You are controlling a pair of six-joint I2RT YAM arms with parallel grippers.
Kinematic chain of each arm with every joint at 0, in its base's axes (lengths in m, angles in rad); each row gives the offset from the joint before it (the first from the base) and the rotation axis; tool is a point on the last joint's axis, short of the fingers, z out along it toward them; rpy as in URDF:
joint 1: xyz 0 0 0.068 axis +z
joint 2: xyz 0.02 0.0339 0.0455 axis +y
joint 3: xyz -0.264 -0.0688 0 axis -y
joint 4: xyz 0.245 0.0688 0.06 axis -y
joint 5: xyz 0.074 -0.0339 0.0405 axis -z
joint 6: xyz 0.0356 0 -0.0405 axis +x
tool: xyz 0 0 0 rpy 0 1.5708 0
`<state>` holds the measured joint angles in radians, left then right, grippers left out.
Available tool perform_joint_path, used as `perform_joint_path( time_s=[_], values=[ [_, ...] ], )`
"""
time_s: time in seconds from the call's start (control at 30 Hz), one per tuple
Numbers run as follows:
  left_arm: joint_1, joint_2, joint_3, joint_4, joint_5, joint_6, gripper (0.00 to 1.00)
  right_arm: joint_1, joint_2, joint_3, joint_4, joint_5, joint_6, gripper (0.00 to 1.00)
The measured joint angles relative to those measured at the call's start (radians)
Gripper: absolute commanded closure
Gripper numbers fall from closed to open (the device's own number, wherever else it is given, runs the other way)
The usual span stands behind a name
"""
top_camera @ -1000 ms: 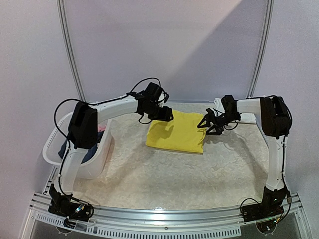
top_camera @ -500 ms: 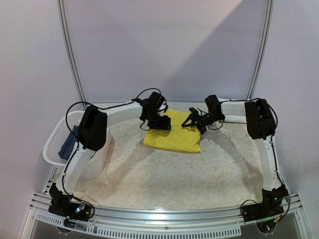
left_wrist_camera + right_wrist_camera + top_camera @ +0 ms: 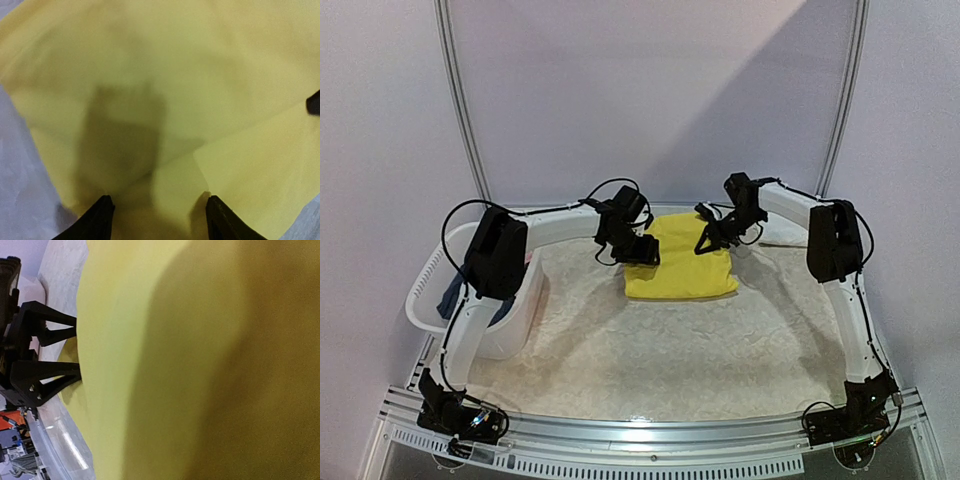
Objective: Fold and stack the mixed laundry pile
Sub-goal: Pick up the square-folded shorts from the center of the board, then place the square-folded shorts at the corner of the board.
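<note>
Pale wall (image 3: 650, 100) behind white textured table (image 3: 670, 350)

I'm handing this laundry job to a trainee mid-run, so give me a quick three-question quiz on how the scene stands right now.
1. What holds the dark blue cloth?
2. True or false: the yellow garment hangs off the edge of the table.
3. In its wrist view, the fingers of the left gripper stand: A, spread apart over the yellow garment; B, pressed together; C, out of view.

Key
1. The white basket at the left of the table.
2. False: it lies folded on the table, towards the back.
3. A.
</note>
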<state>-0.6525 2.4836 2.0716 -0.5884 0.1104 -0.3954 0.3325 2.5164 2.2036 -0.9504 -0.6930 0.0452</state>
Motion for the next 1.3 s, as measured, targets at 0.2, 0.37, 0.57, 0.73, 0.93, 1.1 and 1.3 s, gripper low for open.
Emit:
perform_joint_path(
  time_s=[0.2, 0.37, 0.57, 0.73, 0.93, 1.1, 1.3],
  values=[
    [-0.007, -0.096, -0.113, -0.012, -0.033, 0.003, 0.34, -0.085, 0.003, 0.175, -0.195, 0.178, -0.159, 1.0],
    [-0.019, -0.156, -0.167, -0.016, -0.06, 0.011, 0.34, -0.168, 0.007, 0.279, -0.221, 0.291, -0.2, 1.0],
    [-0.06, -0.199, -0.203, -0.018, -0.08, 0.029, 0.34, -0.22, 0.015, 0.334, -0.234, 0.413, -0.24, 1.0],
    [-0.077, -0.2, -0.23, -0.025, -0.089, 0.037, 0.33, -0.223, 0.015, 0.346, -0.234, 0.482, -0.315, 1.0],
    [-0.08, -0.2, -0.24, -0.037, -0.097, 0.041, 0.33, -0.243, 0.015, 0.362, -0.228, 0.545, -0.401, 1.0],
    [-0.083, -0.2, -0.24, -0.039, -0.099, 0.048, 0.33, -0.272, 0.011, 0.376, -0.211, 0.571, -0.441, 1.0],
    [-0.084, -0.2, -0.248, -0.039, -0.099, 0.051, 0.33, -0.288, -0.009, 0.377, -0.209, 0.57, -0.453, 1.0]
  ],
)
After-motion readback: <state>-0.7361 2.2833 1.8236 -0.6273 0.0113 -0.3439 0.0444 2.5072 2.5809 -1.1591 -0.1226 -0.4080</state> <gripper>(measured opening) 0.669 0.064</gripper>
